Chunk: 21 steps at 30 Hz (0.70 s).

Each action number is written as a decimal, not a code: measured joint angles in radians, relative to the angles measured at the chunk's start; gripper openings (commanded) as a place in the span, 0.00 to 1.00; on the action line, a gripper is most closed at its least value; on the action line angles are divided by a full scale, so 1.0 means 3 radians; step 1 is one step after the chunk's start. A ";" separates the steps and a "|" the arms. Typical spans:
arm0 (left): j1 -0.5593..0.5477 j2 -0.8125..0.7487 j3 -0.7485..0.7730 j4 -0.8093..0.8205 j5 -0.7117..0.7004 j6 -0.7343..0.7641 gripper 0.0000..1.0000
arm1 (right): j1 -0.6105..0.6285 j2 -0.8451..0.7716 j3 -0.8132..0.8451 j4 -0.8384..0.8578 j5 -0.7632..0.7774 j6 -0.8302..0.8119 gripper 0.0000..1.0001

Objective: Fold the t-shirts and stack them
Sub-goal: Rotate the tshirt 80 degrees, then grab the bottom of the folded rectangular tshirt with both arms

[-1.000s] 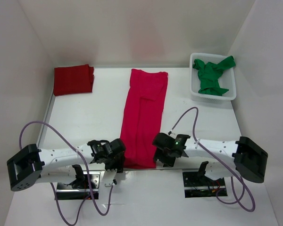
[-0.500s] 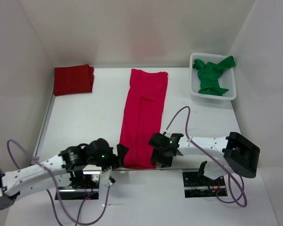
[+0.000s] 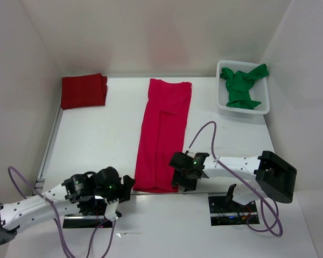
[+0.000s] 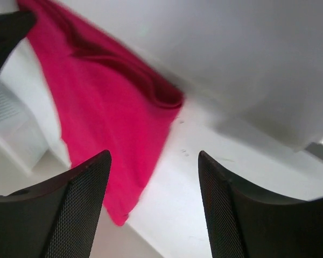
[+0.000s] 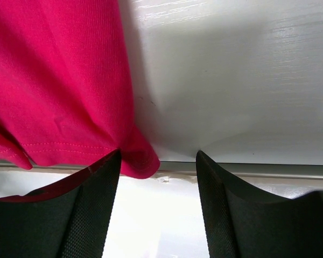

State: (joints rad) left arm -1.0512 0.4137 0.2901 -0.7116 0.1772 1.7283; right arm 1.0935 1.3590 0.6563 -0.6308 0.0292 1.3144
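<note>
Fingers (image 5: pixel 91 215) of the right gripper (image 5: pixel 159 161) stand apart, empty, astride the near corner of the crimson t-shirt (image 3: pixel 164 134) — a long strip mid-table. The left gripper (image 4: pixel 153 161), likewise spread and empty, hangs off the other corner. Likely next: pinch both corners, fold away — evenly. The dark red t-shirt (image 3: pixel 83 91) lies folded far left; the green t-shirt (image 3: pixel 242 86) sits in the basket (image 3: pixel 247 110).

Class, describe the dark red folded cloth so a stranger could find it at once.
Start at the white table and go to its far left corner. There lies the dark red folded cloth t-shirt, a compact square, unlike the long bright crimson cloth shirt spread mid-table.
</note>
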 measured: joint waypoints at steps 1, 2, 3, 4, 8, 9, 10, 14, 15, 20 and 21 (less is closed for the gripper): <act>0.0000 0.0134 0.0018 -0.0001 0.0000 0.0024 0.73 | 0.0000 0.0000 0.0000 0.0001 -0.0001 0.0005 0.64; 0.0000 0.0346 0.0067 -0.0009 0.0003 0.0074 0.73 | 0.0000 -0.0001 0.0000 0.0006 -0.0001 0.0008 0.64; 0.0000 0.0656 0.0146 -0.0008 0.0000 0.0099 0.73 | 0.0000 -0.0001 0.0000 0.0008 -0.0001 0.0013 0.64; 0.0000 0.1025 0.0259 -0.0022 -0.0001 0.0122 0.73 | 0.0000 -0.0001 0.0000 0.0008 -0.0001 0.0013 0.64; 0.0000 0.2464 0.0913 -0.0062 0.0014 0.0018 0.74 | 0.0000 -0.0001 0.0000 0.0009 -0.0003 0.0014 0.64; 0.0001 0.2642 0.1022 0.0004 0.0018 -0.0020 0.74 | 0.0000 -0.0001 0.0000 0.0009 -0.0003 0.0017 0.64; 0.0003 0.2686 0.1054 0.0098 0.0015 -0.0029 0.73 | 0.0000 -0.0001 0.0000 0.0008 -0.0003 0.0023 0.64; 0.0003 0.2576 0.0980 0.0258 0.0013 -0.0020 0.72 | 0.0000 -0.0001 -0.0001 0.0009 -0.0003 0.0038 0.64; 0.0003 0.2574 0.0963 0.0258 0.0014 -0.0024 0.72 | 0.0000 -0.0001 -0.0001 0.0009 -0.0003 0.0039 0.64; 0.0003 0.2579 0.0924 0.0267 0.0034 -0.0010 0.62 | 0.0000 -0.0003 -0.0008 0.0015 -0.0025 0.0037 0.61; 0.0003 0.2583 0.0923 0.0276 0.0041 -0.0010 0.56 | 0.0000 -0.0004 -0.0008 0.0024 -0.0033 0.0029 0.59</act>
State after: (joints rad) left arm -1.0504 1.1885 0.5671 -0.6289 0.1894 1.7252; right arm 1.0935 1.3579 0.6540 -0.6235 0.0193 1.3231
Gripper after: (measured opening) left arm 0.642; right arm 0.625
